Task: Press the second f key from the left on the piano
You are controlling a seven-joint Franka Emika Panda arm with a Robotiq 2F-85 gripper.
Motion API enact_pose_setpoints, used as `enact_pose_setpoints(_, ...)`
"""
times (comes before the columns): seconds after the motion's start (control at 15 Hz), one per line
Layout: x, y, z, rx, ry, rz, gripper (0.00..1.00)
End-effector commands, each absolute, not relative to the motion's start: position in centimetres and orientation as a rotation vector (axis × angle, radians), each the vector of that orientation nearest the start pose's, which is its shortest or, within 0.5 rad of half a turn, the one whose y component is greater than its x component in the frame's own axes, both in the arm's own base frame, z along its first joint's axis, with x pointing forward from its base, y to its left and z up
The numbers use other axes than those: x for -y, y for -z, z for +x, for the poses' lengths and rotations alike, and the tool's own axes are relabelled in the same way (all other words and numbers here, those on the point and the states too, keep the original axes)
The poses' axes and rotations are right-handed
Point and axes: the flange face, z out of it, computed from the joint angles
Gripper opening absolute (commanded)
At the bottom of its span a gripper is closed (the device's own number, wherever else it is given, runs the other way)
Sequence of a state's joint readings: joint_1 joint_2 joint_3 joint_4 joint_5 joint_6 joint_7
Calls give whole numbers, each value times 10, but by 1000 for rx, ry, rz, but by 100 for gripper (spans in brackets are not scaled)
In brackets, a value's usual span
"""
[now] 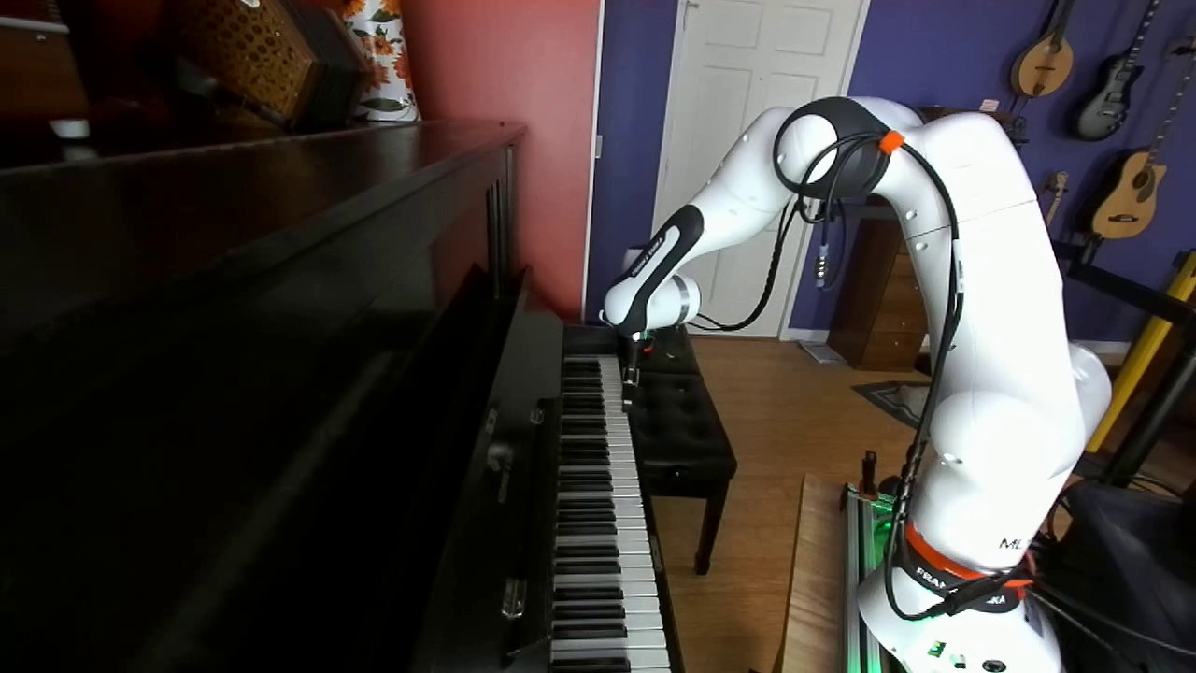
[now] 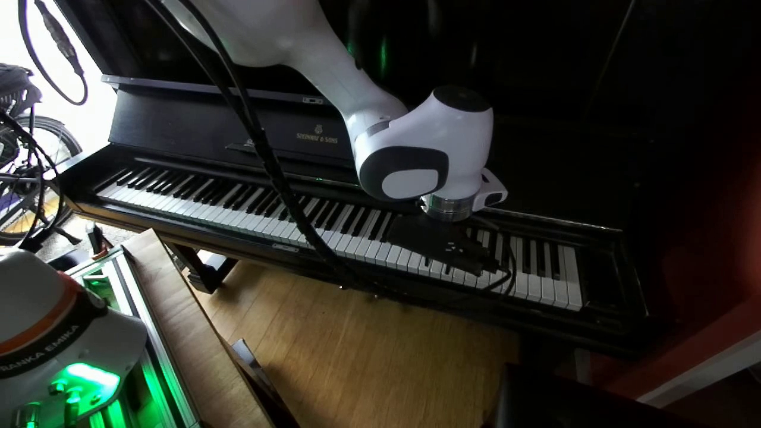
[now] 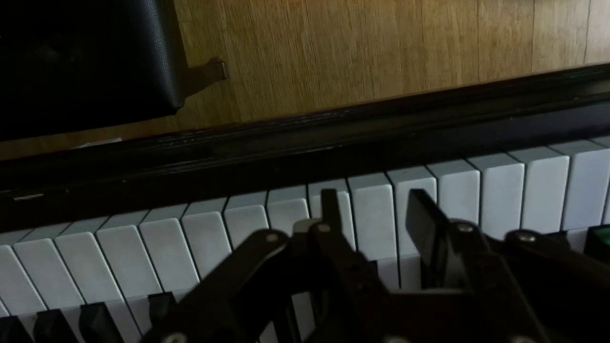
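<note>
The piano [image 1: 215, 393] is a glossy near-black upright with a long row of white and black keys [image 1: 617, 505]; it also shows in an exterior view [image 2: 238, 116]. In the wrist view its dark front rail [image 3: 267, 143] runs above the white keys [image 3: 374, 214]. My gripper [image 3: 376, 216] is open and empty, its two fingers apart over the front parts of the white keys. The gripper also shows above the far part of the keyboard [image 1: 630, 397]. Its fingertips show just below the hand in an exterior view [image 2: 449, 244]. I cannot tell whether they touch keys.
A black padded bench [image 1: 687, 439] stands beside the keyboard's front, near the gripper; it also shows in the wrist view [image 3: 86, 62]. The robot base stands by a wooden table edge [image 1: 811, 561]. A cable [image 2: 297, 220] hangs in front of the keys. An accordion [image 1: 271, 56] sits on the piano.
</note>
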State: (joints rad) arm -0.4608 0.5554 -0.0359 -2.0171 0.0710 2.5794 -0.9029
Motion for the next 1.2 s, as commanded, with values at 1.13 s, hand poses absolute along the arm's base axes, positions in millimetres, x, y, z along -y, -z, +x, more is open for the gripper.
enact_pose_setpoints(1.13,283,-143,543,659,118,-3044,0)
